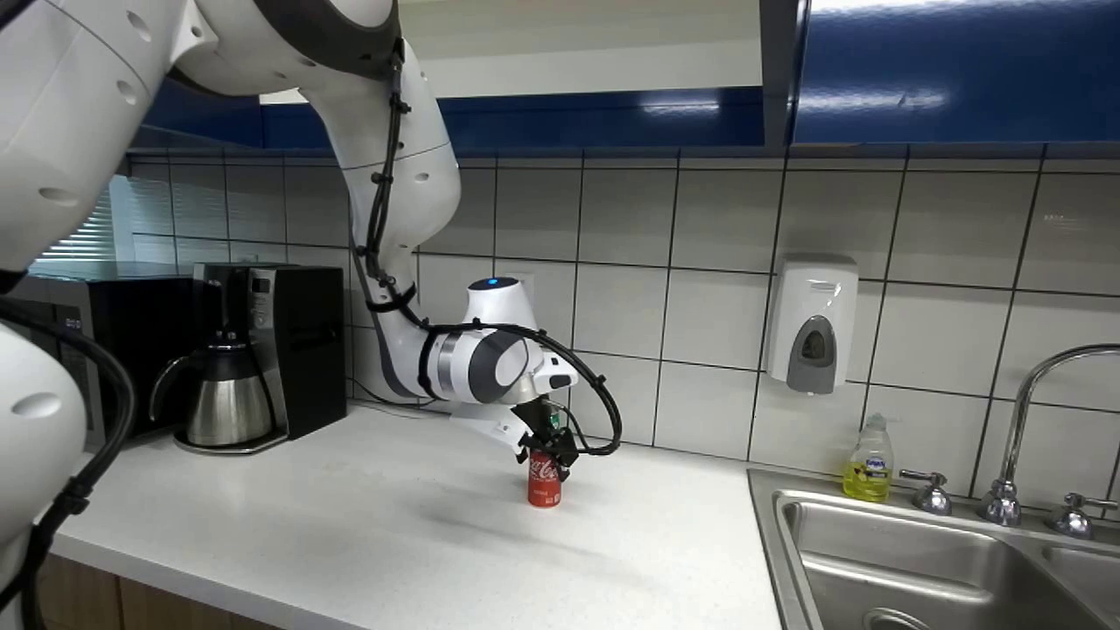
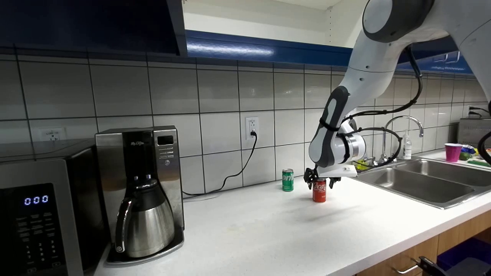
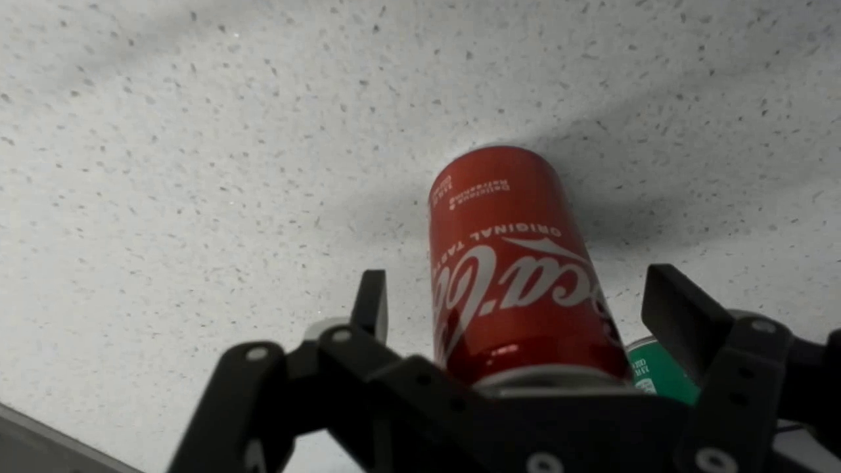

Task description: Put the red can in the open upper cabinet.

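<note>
Your gripper [image 3: 519,302] stands over the counter [image 2: 249,230], jaws wide. The red can [image 3: 512,263], upright on the counter, stands between your 2 fingers [image 3: 683,315], a gap showing on each side in the wrist view. The green can [image 2: 287,180] stands beyond the jaws, toward the wall [image 2: 218,134]. The open cabinet [image 2: 253,18] is well above them; the sink [image 1: 777,542] lies to their right in both exterior views.

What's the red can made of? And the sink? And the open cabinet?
The red can: probably metal, glossy, with a silvery rim. The sink: likely stainless steel, satiny, softly reflecting light. The open cabinet: its blue edge looks glossy, with glare; maybe laminate or painted wood.
</note>
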Tool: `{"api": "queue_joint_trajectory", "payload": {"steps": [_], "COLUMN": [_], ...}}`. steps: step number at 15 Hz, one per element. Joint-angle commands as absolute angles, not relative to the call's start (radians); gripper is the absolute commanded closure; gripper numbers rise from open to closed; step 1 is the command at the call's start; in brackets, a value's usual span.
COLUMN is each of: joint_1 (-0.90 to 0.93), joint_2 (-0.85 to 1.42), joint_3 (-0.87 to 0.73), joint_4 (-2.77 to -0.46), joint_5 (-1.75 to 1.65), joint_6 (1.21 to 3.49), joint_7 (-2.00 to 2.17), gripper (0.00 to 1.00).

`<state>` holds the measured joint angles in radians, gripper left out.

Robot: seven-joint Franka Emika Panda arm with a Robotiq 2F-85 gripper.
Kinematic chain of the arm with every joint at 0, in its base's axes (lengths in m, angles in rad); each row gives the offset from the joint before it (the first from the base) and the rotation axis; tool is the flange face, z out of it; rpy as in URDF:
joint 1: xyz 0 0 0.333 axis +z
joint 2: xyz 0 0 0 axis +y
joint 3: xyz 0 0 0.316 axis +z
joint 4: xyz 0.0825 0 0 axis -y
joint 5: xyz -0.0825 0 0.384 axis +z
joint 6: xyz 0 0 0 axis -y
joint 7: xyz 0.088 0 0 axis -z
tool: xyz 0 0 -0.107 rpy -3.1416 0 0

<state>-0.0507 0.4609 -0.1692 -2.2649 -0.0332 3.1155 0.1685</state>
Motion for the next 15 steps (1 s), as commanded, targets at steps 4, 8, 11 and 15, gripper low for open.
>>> {"api": "queue_joint_trajectory", "payload": {"steps": [4,8,11,15], "joint_1": [-0.041,-0.045,-0.05,-0.06], "joint_2": [0.506,0.512,0.512,0.445], "joint_3": [-0.173,-0.166,-0.159,-0.136], "joint_4": [-2.225,-2.217,-2.214,-2.247], "joint_5": [-0.001,0.006,0.014,0.04], "joint_6": [3.154,3.167,3.167,3.115], "joint_7": [0.144,0.144,0.145,0.151], "gripper": [0.25,0.52,0.6,0.61]}}
